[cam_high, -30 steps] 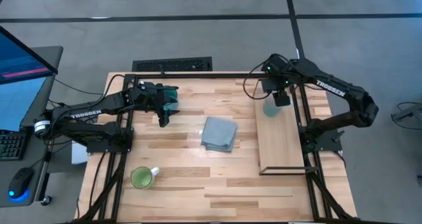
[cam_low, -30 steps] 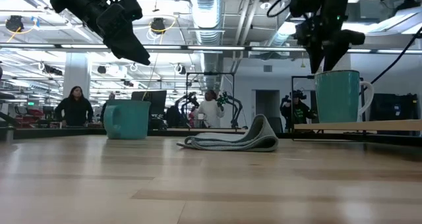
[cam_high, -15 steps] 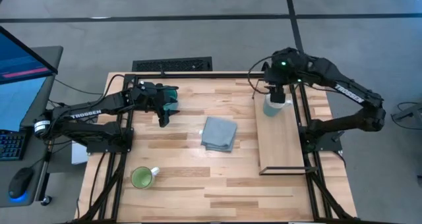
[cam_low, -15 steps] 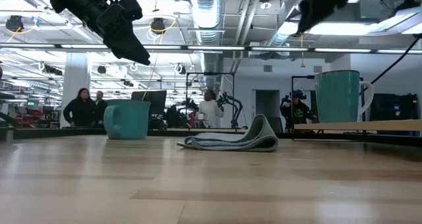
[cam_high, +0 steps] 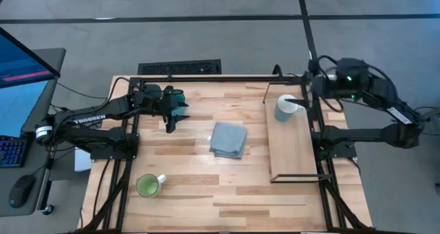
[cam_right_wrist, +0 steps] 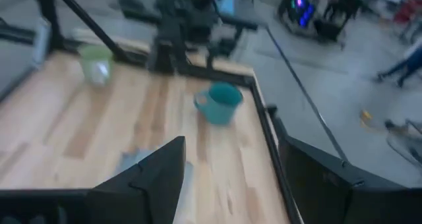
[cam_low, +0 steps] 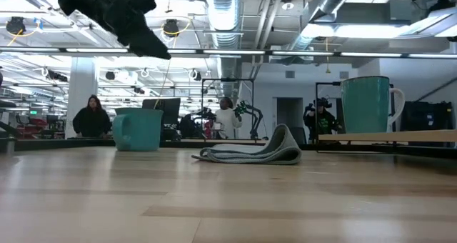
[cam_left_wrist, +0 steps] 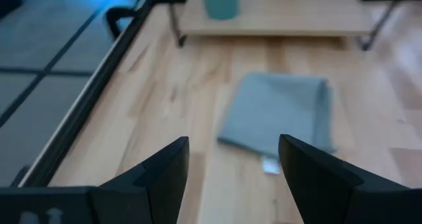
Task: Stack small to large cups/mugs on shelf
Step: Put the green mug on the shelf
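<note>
I see my right hand (cam_high: 311, 95) has pulled up off the long light-wood shelf with the thin black wire frame (cam_high: 294, 148); it now hovers high above the shelf's far end, fingers apart with nothing between them. It has left a mug that looks pale teal from above (cam_high: 284, 108) upright on the shelf's far end, its handle toward the right arm; I see nothing inside it.

My left hand (cam_high: 171, 121) hangs above the slatted wooden tabletop (cam_high: 192, 193), fingers spread and empty, just beside the teal-blue mug (cam_high: 178, 98) near the far left edge. The light green mug (cam_high: 148, 186) stands near the front left corner. The folded grey-blue cloth (cam_high: 228, 139) lies mid-tabletop.

The left arm reads "TROSSEN".
</note>
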You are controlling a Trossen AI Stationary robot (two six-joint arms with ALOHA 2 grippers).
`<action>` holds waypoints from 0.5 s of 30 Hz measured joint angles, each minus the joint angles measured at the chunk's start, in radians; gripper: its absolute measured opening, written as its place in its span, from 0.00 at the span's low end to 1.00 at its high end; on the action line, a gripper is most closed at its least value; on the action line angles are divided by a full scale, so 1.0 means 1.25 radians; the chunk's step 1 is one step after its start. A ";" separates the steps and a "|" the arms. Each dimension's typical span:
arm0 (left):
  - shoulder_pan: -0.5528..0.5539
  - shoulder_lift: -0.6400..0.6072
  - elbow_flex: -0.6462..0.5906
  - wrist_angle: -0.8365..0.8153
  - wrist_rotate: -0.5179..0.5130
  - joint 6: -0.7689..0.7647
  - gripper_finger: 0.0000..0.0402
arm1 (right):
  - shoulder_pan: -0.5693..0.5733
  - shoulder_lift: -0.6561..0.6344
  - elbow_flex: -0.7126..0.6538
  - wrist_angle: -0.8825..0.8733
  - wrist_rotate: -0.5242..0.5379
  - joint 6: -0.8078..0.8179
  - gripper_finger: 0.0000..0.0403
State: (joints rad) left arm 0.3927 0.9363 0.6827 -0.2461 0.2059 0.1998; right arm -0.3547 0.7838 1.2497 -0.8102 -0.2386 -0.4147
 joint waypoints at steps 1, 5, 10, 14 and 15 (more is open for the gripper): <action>0.000 0.000 0.000 0.008 0.021 0.007 0.56 | 0.015 -0.023 -0.033 0.023 0.000 0.011 0.66; 0.000 -0.001 0.000 0.015 0.072 0.019 0.56 | 0.071 -0.112 -0.179 0.116 0.003 0.058 0.66; 0.000 -0.001 0.000 0.014 0.088 0.013 0.56 | 0.118 -0.208 -0.322 0.240 0.007 0.106 0.66; 0.000 -0.001 0.000 0.015 0.122 0.013 0.56 | 0.148 -0.260 -0.413 0.293 0.030 0.130 0.66; 0.000 -0.001 0.000 0.015 0.131 0.013 0.56 | 0.155 -0.271 -0.438 0.309 0.035 0.130 0.66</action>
State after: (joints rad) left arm 0.3923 0.9356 0.6830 -0.2276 0.3696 0.2166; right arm -0.1612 0.4455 0.7026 -0.4237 -0.1944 -0.2519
